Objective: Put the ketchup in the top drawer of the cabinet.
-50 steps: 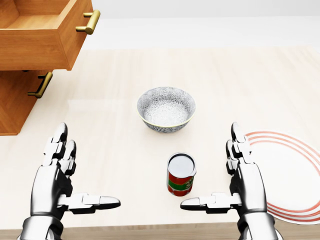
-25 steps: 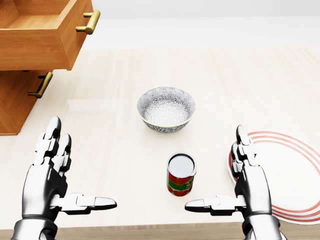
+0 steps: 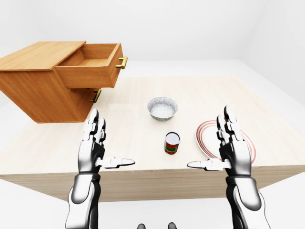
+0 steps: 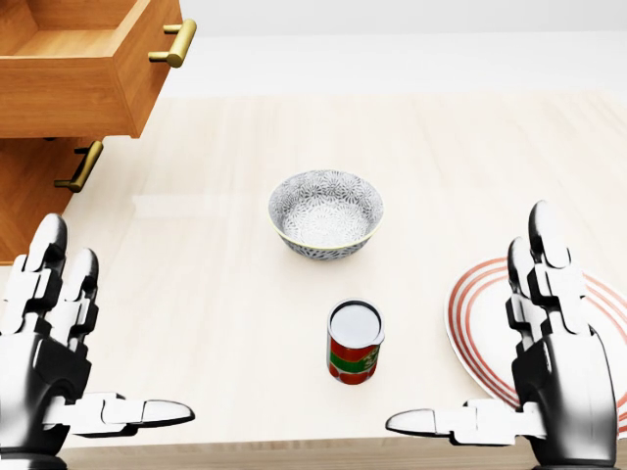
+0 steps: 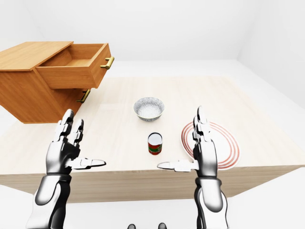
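Ketchup can (image 4: 355, 342) stood upright below the bowl (image 4: 325, 212), flanked by left hand (image 4: 54, 367) and right hand (image 4: 544, 377), fingers spread apart, nothing held, top drawer (image 3: 93, 65) pulled open

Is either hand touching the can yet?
No: in the head view the can stands alone on the table, with the left hand and right hand open well to either side.

I can't read any text, brand or number anywhere. The red-and-green label on the ketchup can (image 4: 354, 355) is too small and blurred for me to make out any lettering.
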Controlling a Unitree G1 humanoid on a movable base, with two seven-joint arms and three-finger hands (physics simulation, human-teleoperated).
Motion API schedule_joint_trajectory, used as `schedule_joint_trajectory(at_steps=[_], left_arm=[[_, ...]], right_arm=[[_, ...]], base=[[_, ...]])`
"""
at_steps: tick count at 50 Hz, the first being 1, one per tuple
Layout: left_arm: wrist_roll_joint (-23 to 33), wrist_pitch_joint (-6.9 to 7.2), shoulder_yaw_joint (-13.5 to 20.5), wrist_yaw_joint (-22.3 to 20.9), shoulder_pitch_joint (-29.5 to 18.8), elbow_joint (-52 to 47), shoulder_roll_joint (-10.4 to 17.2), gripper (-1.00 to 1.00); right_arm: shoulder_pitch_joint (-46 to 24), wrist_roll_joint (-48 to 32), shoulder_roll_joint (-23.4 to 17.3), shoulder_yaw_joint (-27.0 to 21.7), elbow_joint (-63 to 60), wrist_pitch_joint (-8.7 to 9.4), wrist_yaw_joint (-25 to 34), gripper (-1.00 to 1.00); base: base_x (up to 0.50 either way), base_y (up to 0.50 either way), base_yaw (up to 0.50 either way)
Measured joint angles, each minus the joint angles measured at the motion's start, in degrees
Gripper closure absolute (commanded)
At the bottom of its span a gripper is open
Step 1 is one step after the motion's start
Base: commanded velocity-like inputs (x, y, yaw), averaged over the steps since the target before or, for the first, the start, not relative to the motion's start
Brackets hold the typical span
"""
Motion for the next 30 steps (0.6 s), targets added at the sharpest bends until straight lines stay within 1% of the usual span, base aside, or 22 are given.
schedule_joint_trajectory(at_steps=[8,17,20,30], left_arm=[[-0.9,0.05,1.1,-0.7,1.3,-2.7,-0.1,-1.0],[-1.9,0.9,2.4,-1.6,2.8,-6.1,-0.3,-1.0],[-2.2,1.15,2.7,-1.9,3.3,-7.2,-0.4,-1.0],[-2.9,1.76,3.5,-2.6,4.2,-9.5,-0.8,-1.0]], right_arm=[[2.7,-0.5,0.4,0.4,-6.3,0.0,0.6,-1.0],[5.4,-0.2,0.7,0.9,-12.8,0.0,1.6,-1.0],[6.1,0.1,0.8,0.8,-14.3,0.0,1.9,-1.0],[7.0,0.9,1.1,0.4,-16.2,0.0,2.7,-1.0]], base=[[0.0,0.0,0.0],[0.0,0.0,0.0],[0.35,0.0,0.0],[0.5,0.0,0.0]])
